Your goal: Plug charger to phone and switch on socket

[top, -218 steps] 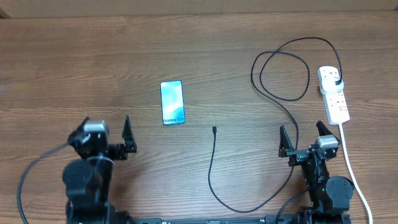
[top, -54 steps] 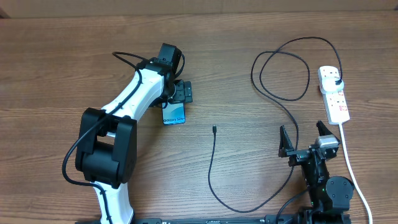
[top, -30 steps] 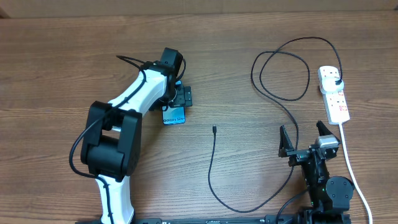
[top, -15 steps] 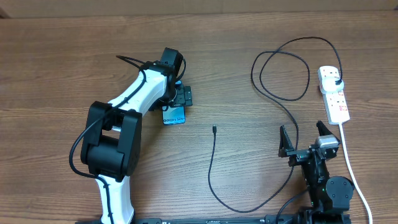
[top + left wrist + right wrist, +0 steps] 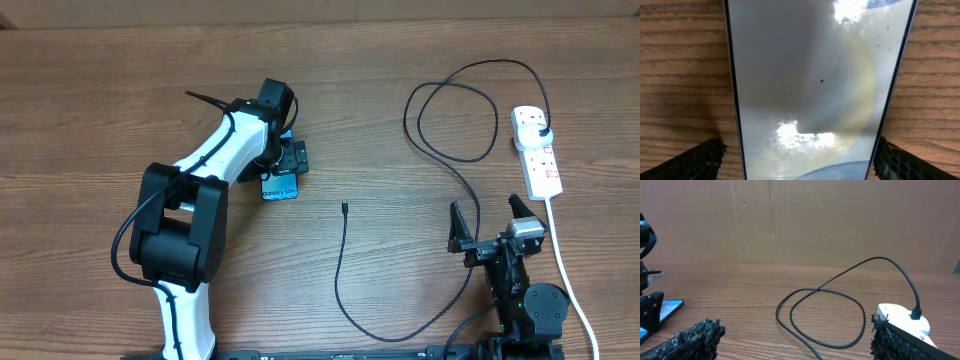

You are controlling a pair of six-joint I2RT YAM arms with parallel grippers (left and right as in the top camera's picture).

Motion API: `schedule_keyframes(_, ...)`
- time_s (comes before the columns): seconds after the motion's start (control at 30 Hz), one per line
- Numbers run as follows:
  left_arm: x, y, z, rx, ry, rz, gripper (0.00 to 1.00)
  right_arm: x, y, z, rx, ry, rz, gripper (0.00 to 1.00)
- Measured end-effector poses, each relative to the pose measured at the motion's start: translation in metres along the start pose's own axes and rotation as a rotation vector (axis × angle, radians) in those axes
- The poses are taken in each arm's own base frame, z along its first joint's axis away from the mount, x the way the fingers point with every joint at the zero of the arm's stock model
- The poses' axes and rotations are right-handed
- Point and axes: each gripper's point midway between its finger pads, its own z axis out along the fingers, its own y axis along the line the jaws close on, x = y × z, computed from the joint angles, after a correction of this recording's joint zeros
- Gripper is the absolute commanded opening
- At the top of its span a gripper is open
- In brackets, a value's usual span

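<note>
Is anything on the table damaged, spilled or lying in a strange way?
Nothing looks damaged or spilled. The charger crosses over itself in a loose loop near the socket, and small dark specks show on the phone screen. Otherwise nothing stands out.

1. The left gripper (image 5: 286, 163) is straddling the phone (image 5: 281, 189), its open fingers (image 5: 695, 161) flanking both long edges with wood showing just outside them
2. The charger (image 5: 338, 270) is looping across the table (image 5: 100, 90) from 6 o'clock up to the socket (image 5: 536, 150) at 2 o'clock, fencing off the right half
3. Its connector tip (image 5: 344, 208) is lying apart from the phone, toward its 4 o'clock, bare wood lying between
4. The white cord (image 5: 562, 262) is running just beside the open right gripper (image 5: 492, 222), at its 3 o'clock
</note>
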Motion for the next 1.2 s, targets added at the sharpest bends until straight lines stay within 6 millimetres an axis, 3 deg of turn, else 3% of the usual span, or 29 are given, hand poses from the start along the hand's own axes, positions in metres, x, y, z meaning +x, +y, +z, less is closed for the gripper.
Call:
schedule_keyframes(0.73,0.0,0.003,0.0,-0.017,0.0,0.004,1.0,0.0,0.0,0.0,0.0,0.0,0.0,1.0)
schedule_keyframes(1.2,-0.014,-0.002,-0.005,-0.008,-0.038,0.019,1.0,0.0,0.0,0.0,0.0,0.0,0.0,1.0)
